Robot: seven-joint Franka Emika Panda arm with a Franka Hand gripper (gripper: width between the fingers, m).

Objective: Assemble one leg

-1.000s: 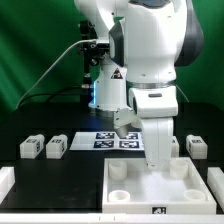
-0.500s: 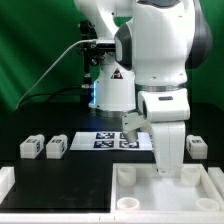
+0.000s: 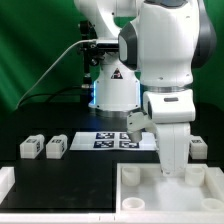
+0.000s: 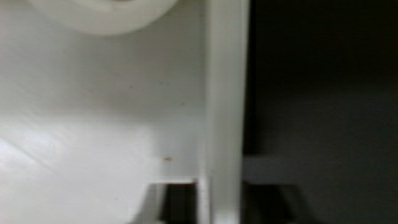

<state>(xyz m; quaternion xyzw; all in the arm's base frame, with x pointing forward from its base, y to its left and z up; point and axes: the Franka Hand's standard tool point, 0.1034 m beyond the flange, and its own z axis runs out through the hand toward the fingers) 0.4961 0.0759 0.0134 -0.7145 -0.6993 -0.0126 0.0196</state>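
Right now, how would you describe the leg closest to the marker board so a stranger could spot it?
Find the marker board lying on the black table. Off its edge toward the exterior view's left sit two small white tagged blocks; the leg is the one nearer the board, its twin sits farther out.

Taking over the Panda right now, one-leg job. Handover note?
Gripper: down at the white panel. In the wrist view its jaws stand either side of the panel's wall; cannot tell if it is clamped. It holds no leg.
Legs: two on the table at the exterior view's left, one at the right. A fourth is not in view.
Done: nothing fitted; the four visible corner holes are empty.
Left: probably settle the panel, fetch a leg and seat it in a hole.
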